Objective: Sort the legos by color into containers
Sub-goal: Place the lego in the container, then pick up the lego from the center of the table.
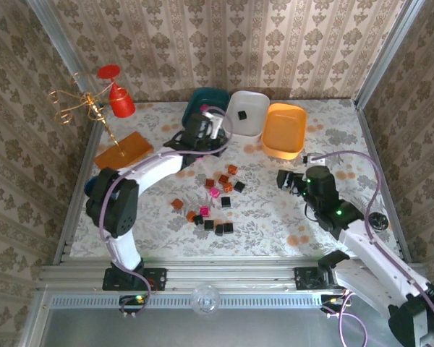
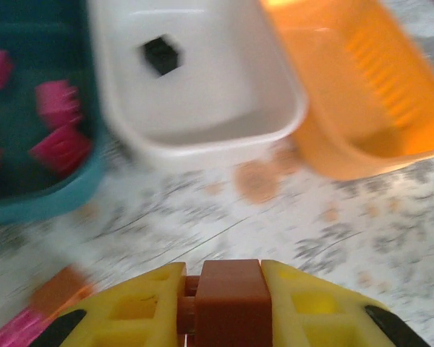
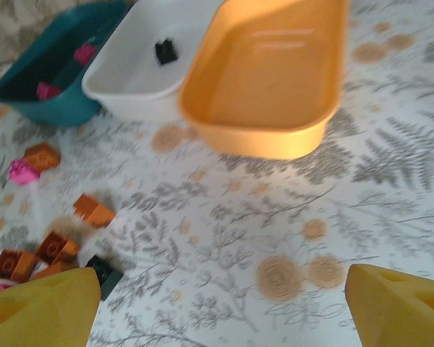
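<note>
The table (image 1: pixel 275 217), with its flowered cloth, carries three trays in a row at the far side: the teal tray (image 1: pixel 218 96) on the left, the white tray (image 1: pixel 254 121) in the middle, touching it, and the orange tray (image 1: pixel 286 134) on the right. From above, the left arm (image 1: pixel 155 168) reaches up to the teal tray and covers part of it. The left wrist view looks inside this tray and finds several pink bricks (image 2: pixel 60 147) on its floor. The white tray holds one black brick (image 2: pixel 161 54), which the top and right wrist views confirm. The floor of the orange tray is bare, seen best from the right wrist. The loose bricks (image 1: pixel 218 196), brown-orange, black and pink, lie scattered in the middle of the table, nearer than the trays. The left gripper (image 2: pixel 230 318) is closed on a reddish-brown brick (image 2: pixel 231 293), above the cloth just before the white tray. The right gripper (image 3: pixel 223 303) stands wide with nothing between its fingers, on the right side of the table.
</note>
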Motion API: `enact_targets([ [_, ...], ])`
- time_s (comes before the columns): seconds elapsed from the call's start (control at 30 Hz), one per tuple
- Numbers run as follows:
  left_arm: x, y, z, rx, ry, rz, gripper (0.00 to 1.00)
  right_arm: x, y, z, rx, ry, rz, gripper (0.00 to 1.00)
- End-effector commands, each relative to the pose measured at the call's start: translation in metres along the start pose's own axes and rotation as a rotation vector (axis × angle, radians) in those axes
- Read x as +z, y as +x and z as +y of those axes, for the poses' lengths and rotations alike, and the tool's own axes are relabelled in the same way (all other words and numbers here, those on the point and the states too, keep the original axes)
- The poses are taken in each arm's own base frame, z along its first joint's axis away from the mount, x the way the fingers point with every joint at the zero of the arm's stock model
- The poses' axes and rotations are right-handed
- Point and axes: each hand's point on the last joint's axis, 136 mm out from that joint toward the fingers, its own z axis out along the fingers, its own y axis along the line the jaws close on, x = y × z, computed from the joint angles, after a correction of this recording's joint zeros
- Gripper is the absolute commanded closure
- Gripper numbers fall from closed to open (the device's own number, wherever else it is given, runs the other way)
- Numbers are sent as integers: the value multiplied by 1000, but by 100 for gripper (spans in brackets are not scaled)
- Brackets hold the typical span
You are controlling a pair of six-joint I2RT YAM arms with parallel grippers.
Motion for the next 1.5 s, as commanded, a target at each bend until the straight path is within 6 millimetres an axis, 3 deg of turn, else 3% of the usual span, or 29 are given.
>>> enact_targets([
  [0.0, 25, -19, -37, 25, 70, -45, 78, -9, 2, -25, 33, 91, -34, 9],
  [0.2, 81, -32, -95, 100, 138, -51, 77, -12, 7, -35, 33, 118, -27, 9],
  [0.3, 112, -36, -107, 126, 141, -42, 76, -12, 8, -38, 36, 125, -32, 9],
  [0.43, 151, -48, -108, 149, 93, -46, 75, -11, 12, -40, 46, 126, -40, 9],
  [0.53, 169, -65, -108, 170, 73, -83, 62, -10, 16, -41, 49, 126, -35, 9],
  [0.6, 169, -80, -109, 176, 62, -125, 48, -10, 17, -42, 50, 129, -31, 9],
  [0.8, 132, -113, -113, 202, 56, -200, 34, -10, 18, -42, 50, 126, -33, 9],
  [0.93, 98, -110, -111, 211, 56, -176, 32, -7, 20, -31, 52, 64, -17, 10],
  [1.1, 51, -67, -93, 228, 23, -103, 28, 1, 26, -6, 60, -42, 44, 11],
  [1.3, -12, 5, -36, 122, -60, -41, 27, 17, 43, 29, 10, -118, 109, 12],
  [1.47, -54, 58, -5, -7, -61, -23, 27, 33, 53, 47, -64, -106, 165, 11],
])
